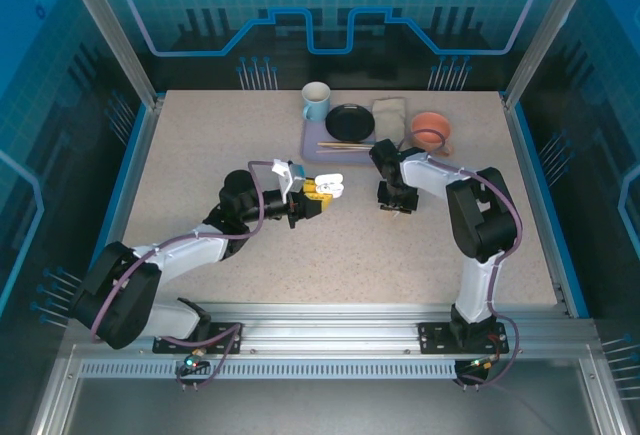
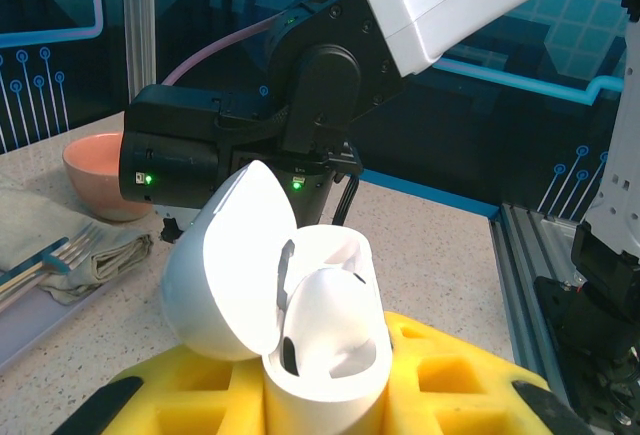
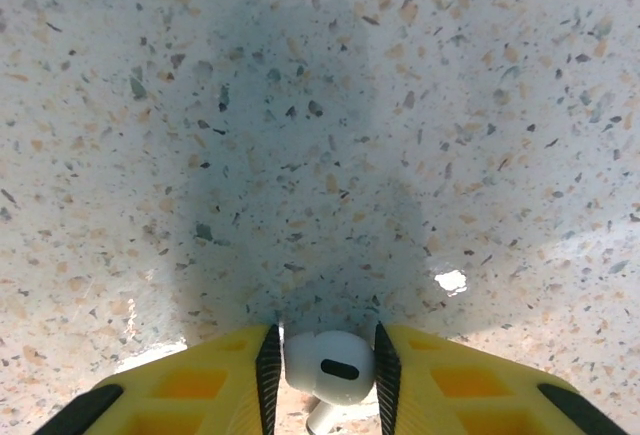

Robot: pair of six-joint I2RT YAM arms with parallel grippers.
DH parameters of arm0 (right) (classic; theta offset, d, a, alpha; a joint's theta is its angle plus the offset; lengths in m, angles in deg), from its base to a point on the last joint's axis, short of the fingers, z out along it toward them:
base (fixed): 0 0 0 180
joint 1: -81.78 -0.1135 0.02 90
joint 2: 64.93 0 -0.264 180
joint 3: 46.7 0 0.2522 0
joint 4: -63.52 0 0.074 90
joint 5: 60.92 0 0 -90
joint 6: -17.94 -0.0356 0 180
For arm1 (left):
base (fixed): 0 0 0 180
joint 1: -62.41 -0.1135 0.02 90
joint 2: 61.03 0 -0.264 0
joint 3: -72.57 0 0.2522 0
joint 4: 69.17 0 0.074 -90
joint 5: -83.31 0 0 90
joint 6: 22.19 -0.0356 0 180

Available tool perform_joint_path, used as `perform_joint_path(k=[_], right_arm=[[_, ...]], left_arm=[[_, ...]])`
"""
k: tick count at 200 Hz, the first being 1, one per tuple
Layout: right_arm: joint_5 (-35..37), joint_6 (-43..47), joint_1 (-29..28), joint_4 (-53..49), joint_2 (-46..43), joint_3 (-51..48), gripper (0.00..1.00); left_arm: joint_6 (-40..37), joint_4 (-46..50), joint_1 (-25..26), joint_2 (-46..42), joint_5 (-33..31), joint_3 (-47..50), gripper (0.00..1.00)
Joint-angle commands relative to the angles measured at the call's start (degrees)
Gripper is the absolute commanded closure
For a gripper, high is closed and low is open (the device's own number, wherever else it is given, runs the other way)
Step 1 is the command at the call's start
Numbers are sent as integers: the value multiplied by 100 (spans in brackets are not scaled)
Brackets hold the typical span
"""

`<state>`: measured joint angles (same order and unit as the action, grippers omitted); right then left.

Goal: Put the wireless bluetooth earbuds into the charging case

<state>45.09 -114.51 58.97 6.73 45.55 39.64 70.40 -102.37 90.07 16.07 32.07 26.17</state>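
Pinched between the black-edged yellow fingers [image 3: 200, 385] of the right end effector [image 3: 328, 360] is a glossy white earbud [image 3: 330, 363]. Its rounded head with a dark oval vent faces out, close over the counter [image 3: 300, 105], a matte beige surface flecked with grey, tan and black chips. The left end effector [image 2: 325, 410] is clamped on the smooth white charging case [image 2: 325, 365], which stands upright between yellow fingers moulded with square recesses. The case's egg-shaped lid [image 2: 228, 265] is swung open to the left, and a second earbud [image 2: 335, 310] sits inside the case. From above, both end effectors hang near mid-counter, a little apart. At the far edge a lavender tray [image 1: 315, 142] carries a pale blue mug [image 1: 316, 101] and a round black plate [image 1: 350, 121]. A folded cloth [image 1: 389, 112] and a salmon-pink bowl [image 1: 432, 131] lie beside the tray. Blue translucent panels [image 1: 330, 5] printed with circuit lines, set in aluminium posts, wall the counter in.
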Motion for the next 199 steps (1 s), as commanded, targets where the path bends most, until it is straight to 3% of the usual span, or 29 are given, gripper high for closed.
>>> perform_joint_path(k=[1,36,62,92,152,199], right_arm=[[174,-70,165,-251,-46,-195,68],[183,-35,222,-258,-22,-166,67],[157,-61,251,-271,19,-125,58],[139,-118,268,-259,27,-99,58],[60,-106,298,-193,-22,-98,71],[22,-148,300,-68,-367,-248,75]], left_arm=[[-50,-167,14,60,-18,-154,100],[-39,-167,16,77,-13,-181,100],[-39,-155,14,86,-9,-207,100],[-31,-140,12,120,0,-242,100],[-22,-160,17,156,0,-269,100],[-13,-166,19,178,-9,-256,100]])
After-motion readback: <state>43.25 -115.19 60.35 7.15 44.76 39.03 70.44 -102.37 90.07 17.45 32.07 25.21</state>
